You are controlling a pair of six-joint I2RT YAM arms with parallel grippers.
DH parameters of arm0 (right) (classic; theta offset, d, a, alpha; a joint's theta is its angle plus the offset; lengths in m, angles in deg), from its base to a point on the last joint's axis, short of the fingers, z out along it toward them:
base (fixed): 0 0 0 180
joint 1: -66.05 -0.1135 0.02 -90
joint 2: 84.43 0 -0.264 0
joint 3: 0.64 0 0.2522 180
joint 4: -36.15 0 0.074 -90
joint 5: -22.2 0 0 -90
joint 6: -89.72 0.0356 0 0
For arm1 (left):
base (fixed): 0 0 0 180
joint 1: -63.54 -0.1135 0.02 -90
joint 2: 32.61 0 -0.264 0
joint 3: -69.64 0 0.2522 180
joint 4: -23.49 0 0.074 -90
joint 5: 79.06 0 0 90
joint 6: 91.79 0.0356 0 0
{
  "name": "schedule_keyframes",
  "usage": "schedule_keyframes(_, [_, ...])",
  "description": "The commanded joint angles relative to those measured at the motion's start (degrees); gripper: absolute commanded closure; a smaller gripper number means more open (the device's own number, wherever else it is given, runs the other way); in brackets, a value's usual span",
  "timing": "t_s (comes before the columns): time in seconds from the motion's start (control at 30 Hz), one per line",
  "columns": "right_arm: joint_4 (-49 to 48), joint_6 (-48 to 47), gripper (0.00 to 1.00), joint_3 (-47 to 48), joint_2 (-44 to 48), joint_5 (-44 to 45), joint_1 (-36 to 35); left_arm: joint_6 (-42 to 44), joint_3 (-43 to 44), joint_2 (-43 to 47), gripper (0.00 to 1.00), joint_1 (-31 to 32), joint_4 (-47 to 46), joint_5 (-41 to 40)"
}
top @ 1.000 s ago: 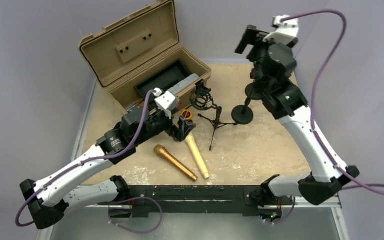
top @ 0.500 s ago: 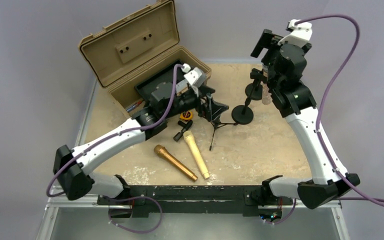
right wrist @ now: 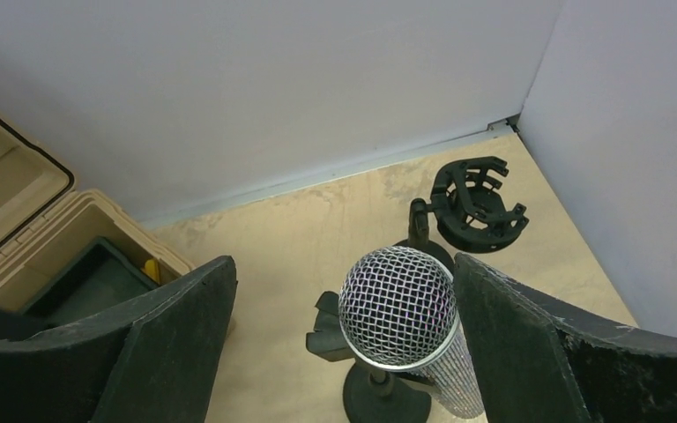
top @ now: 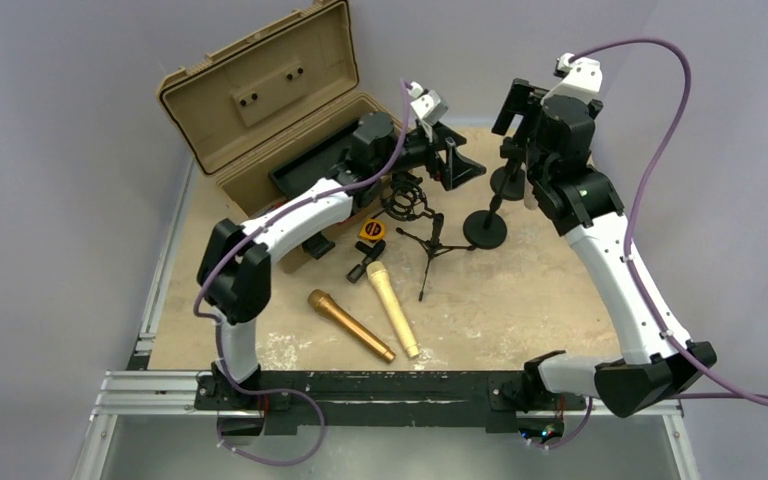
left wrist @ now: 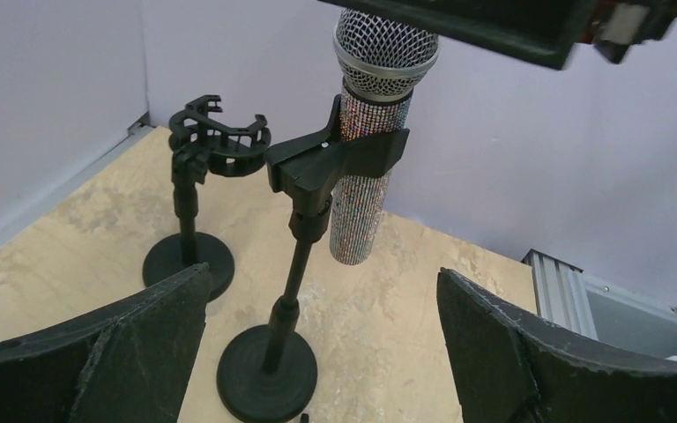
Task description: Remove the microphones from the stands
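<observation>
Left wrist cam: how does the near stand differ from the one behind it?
The near stand holds the glittery microphone in its clip; the far stand holds nothing. The near stand's holder is a wedge-shaped clip; the far stand's is an open ring cradle. Both are black, upright and on round bases.

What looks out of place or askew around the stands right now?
Nothing stands out. The glitter microphone sits upright in its clip stand; a bronze microphone and a cream microphone lie loose on the table.
</observation>
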Motion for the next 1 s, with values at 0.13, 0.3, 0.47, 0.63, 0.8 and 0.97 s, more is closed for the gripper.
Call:
schedule_keyframes(0.13, [1.2, 1.6, 0.14, -3.0, 0.6, 2.4, 0.1, -0.7, 13.7, -10.9, 0.04, 0.2, -9.7, 12.6])
schedule_keyframes(0.3, [0.1, 1.8, 0.3, -4.1, 0.7, 3.2, 0.1, -1.2, 23.5, -17.8, 0.06, 0.3, -8.2, 16.1])
schedule_keyframes(0.47, [-1.3, 0.9, 0.41, -5.3, 1.5, 4.7, 0.2, -2.1, 31.8, -24.2, 0.14, 0.4, -6.6, 16.2])
schedule_keyframes(0.63, [-2.8, -0.1, 0.51, -6.4, 2.3, 4.8, 0.1, -1.0, 36.3, -27.7, 0.22, 0.9, -5.3, 16.8])
schedule_keyframes(0.8, [-3.3, -0.7, 0.57, -6.6, 3.1, 4.3, 0.1, -0.5, 41.9, -31.4, 0.25, 1.5, -4.4, 19.3])
schedule_keyframes(0.97, [-2.9, -1.0, 0.6, -6.5, 3.5, 4.5, 0.1, -1.2, 42.3, -32.7, 0.41, 1.9, -6.3, 20.8])
